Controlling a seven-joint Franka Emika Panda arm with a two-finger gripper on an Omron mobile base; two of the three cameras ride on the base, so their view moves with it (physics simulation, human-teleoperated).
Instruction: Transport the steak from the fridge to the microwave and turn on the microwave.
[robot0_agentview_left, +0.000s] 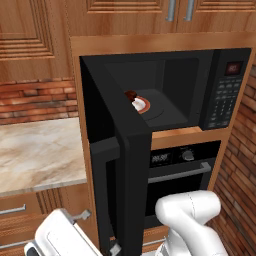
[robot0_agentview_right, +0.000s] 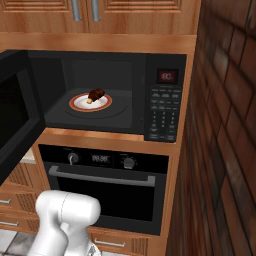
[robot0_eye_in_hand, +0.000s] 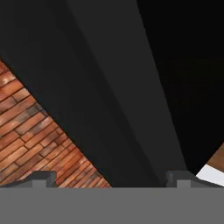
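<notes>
The black microwave (robot0_agentview_left: 227, 95) (robot0_agentview_right: 162, 105) stands with its door (robot0_agentview_left: 132, 170) (robot0_agentview_right: 15, 115) swung wide open to the left. Inside, the small dark reddish-brown steak (robot0_agentview_left: 131, 95) (robot0_agentview_right: 96, 94) lies on a white, orange-rimmed plate (robot0_agentview_left: 144, 106) (robot0_agentview_right: 80, 103) on the turntable. In the hand view my gripper (robot0_eye_in_hand: 111, 179) is open and holds nothing. It sits low and very close to the dark door panel (robot0_eye_in_hand: 87, 87), with red brick (robot0_eye_in_hand: 35, 131) showing to one side. The fridge is out of view.
A black oven (robot0_agentview_left: 185, 170) (robot0_agentview_right: 105, 180) with knobs and a long bar handle sits right below the microwave. A marble counter (robot0_agentview_left: 35, 150) runs to the left over wooden drawers. A brick wall (robot0_agentview_right: 225, 125) closes in on the right.
</notes>
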